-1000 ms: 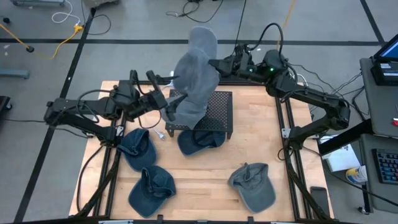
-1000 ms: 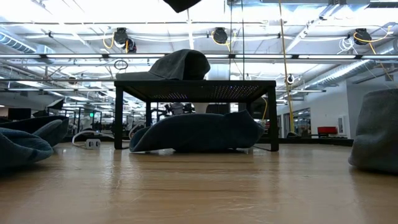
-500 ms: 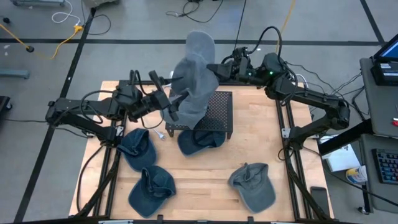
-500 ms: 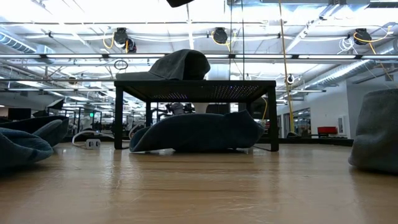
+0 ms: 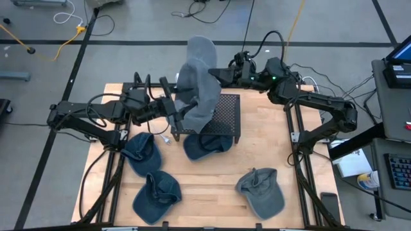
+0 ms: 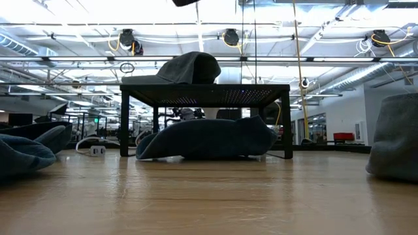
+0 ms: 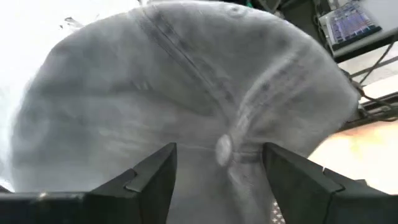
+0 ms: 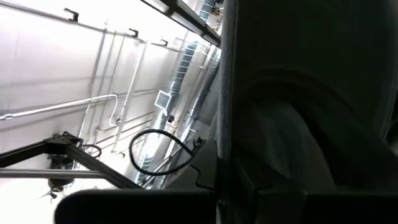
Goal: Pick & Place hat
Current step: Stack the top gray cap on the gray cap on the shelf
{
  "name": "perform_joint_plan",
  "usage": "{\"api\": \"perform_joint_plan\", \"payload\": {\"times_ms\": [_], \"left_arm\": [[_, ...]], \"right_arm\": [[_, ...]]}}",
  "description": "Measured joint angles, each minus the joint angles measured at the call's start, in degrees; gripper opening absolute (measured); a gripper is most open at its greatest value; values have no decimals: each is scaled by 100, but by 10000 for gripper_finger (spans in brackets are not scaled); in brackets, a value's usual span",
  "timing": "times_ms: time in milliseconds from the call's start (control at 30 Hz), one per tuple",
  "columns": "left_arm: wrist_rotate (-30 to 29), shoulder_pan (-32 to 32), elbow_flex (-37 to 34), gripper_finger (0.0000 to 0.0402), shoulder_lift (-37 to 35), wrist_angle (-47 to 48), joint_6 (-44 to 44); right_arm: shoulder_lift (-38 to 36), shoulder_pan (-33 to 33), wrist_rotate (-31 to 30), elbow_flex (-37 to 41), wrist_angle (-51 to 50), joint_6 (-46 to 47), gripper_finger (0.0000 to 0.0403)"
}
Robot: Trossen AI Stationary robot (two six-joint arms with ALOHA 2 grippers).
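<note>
Two claws [image 5: 174, 109] [image 5: 215, 74] at grey hat [image 5: 196, 83]; button [image 7: 222, 147] wrist-only.

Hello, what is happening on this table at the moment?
The right gripper is shut on a grey hat, holding it up above the small black stand. The left gripper reaches in from the other side, its fingers apart around the hat's crown. Another grey hat lies on the stand, a blue one sits under it, and three more hats lie on the table.
</note>
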State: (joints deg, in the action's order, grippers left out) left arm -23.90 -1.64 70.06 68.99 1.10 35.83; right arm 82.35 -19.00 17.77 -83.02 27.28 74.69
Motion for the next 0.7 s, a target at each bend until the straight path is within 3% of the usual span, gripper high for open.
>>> {"api": "perform_joint_plan", "payload": {"times_ms": [167,567,700], "left_arm": [[9,-1,0,192,0,45,-37],[7,0,0,30,0,38,-39],[-77,-2,0,14,0,4,-46]], "right_arm": [[52,0,14,-11,62,136,5],[102,2,61,-7,103,239,5],[107,0,67,-7,96,225,5]]}}
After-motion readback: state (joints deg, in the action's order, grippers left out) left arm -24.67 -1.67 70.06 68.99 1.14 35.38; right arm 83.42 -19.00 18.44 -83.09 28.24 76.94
